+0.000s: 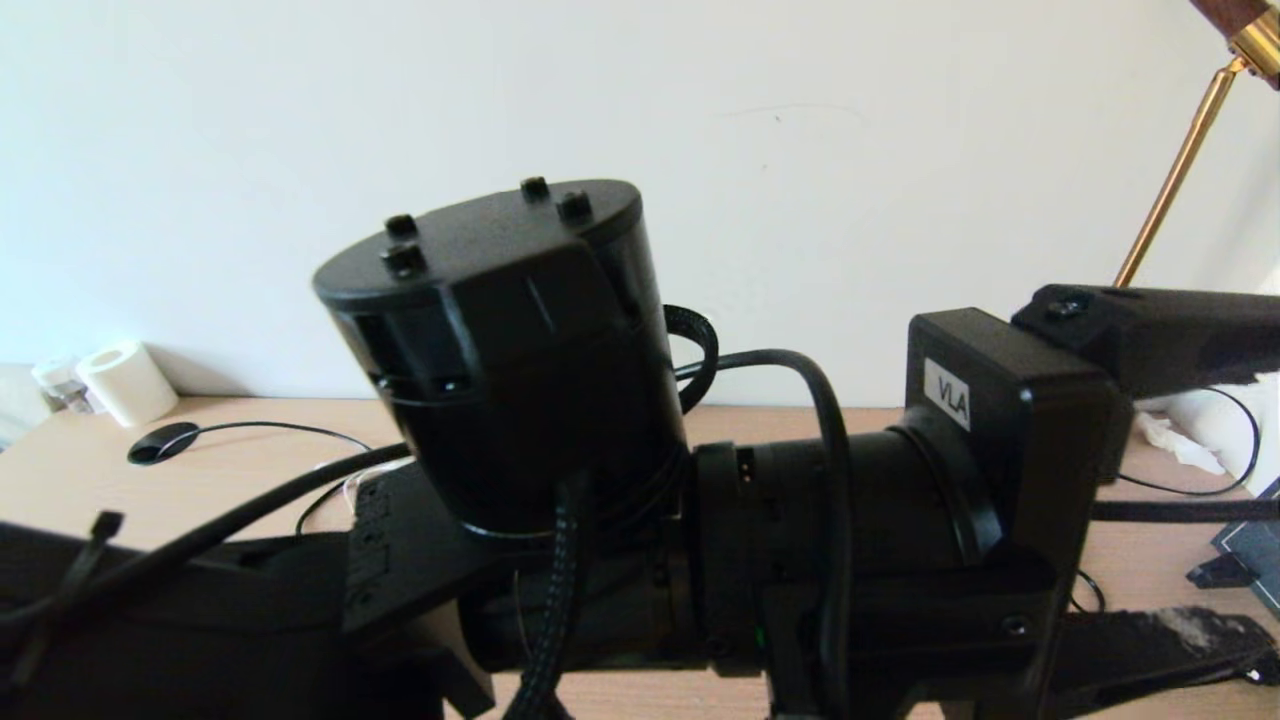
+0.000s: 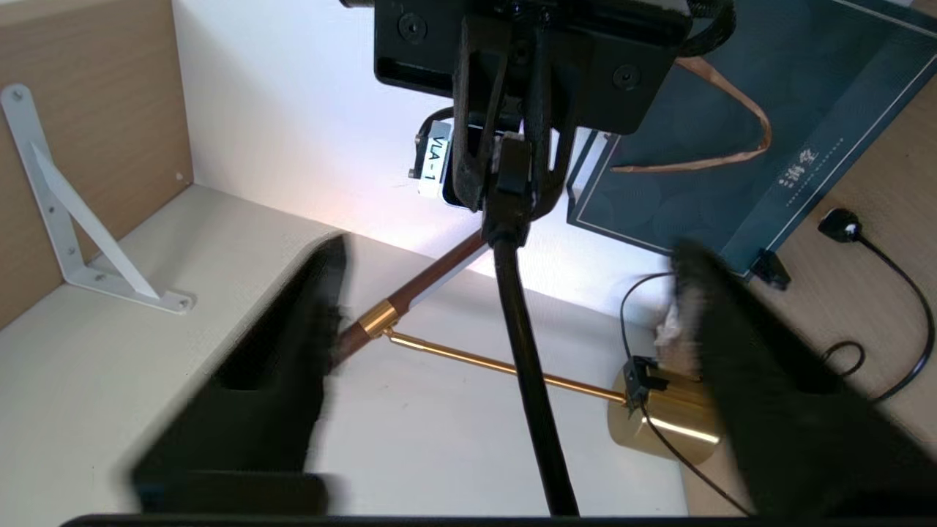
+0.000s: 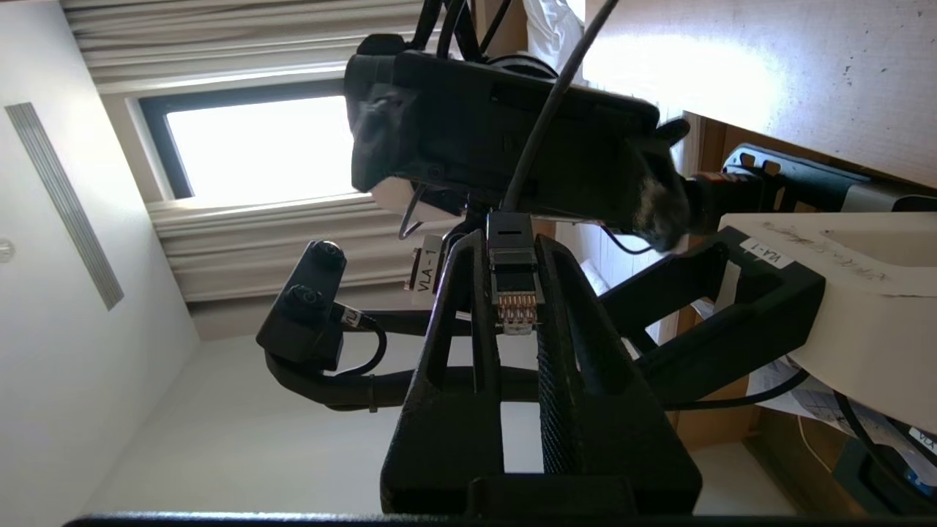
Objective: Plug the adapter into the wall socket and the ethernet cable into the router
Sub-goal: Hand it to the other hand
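Note:
The ethernet cable's clear-tipped plug (image 3: 514,293) is pinched between the fingers of my right gripper (image 3: 510,249), which is shut on it, gold contacts facing the camera. In the left wrist view the same right gripper (image 2: 512,183) hangs ahead, and the black ethernet cable (image 2: 527,366) runs from it through the gap of my left gripper (image 2: 509,249). The left gripper is open, its fingers (image 2: 293,351) well apart from the cable on both sides. A black round disc (image 1: 160,443) lies on the desk at the far left. The adapter, wall socket and router are out of view.
My left arm (image 1: 560,400) blocks most of the head view. A brass desk lamp (image 2: 666,417) stands by the wall, with a dark blue bag (image 2: 732,110) and a thin black cable with a small plug (image 2: 842,223) beside it. A white paper roll (image 1: 125,380) stands at the back left.

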{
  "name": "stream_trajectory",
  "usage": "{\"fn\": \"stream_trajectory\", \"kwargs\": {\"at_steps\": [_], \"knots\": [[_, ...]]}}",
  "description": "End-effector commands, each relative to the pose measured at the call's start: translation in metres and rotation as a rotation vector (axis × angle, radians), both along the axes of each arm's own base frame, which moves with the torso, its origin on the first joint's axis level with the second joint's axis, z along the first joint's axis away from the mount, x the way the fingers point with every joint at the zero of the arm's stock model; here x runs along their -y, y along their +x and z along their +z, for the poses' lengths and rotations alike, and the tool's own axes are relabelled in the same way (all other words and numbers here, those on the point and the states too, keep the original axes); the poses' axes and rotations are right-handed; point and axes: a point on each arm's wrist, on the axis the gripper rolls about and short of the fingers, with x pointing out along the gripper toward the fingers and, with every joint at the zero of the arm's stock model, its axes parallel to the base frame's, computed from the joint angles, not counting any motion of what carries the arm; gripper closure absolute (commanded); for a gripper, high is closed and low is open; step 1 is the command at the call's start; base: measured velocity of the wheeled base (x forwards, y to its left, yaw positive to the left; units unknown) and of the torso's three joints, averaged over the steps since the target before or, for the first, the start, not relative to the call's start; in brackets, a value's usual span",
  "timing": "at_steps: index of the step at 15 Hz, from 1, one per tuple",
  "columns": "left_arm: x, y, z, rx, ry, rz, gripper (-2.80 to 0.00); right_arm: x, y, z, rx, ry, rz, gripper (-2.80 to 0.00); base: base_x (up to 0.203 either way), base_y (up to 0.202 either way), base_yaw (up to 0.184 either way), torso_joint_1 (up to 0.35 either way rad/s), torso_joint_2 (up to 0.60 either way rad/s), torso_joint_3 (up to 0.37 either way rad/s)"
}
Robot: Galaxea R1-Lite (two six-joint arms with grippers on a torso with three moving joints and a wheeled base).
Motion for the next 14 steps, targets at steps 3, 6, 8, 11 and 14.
{"fn": "stream_trajectory", "kwargs": {"at_steps": [3,6,8,11,14], "knots": [[0.0024,0.0006,-0.0009,0.009,-0.002,-0.003,0.0,-0.0004,0.0011,-0.002,-0.017,0.001,0.011,0.0,0.0,0.0,0.0,0.0,0.0,0.0],[0.0022,-0.0001,-0.0004,0.009,-0.003,-0.003,0.0,-0.0008,0.0033,-0.0039,-0.016,-0.003,0.01,0.0,0.0,0.0,0.0,0.0,0.0,0.0],[0.0036,-0.0031,-0.0004,0.01,-0.003,-0.014,0.0,-0.0014,0.0057,-0.005,-0.018,-0.008,0.011,0.0,0.0,0.0,0.0,0.0,0.0,0.0],[0.0052,-0.0057,-0.0007,0.009,-0.003,-0.023,0.0,-0.0014,0.0057,-0.0051,-0.019,-0.008,0.01,0.0,0.0,0.0,0.0,0.0,0.0,0.0],[0.0048,-0.0059,-0.0006,0.01,-0.003,-0.023,0.0,-0.0013,0.0052,-0.0051,-0.001,-0.013,0.012,0.0,0.0,0.0,0.0,0.0,0.0,0.0]]}}
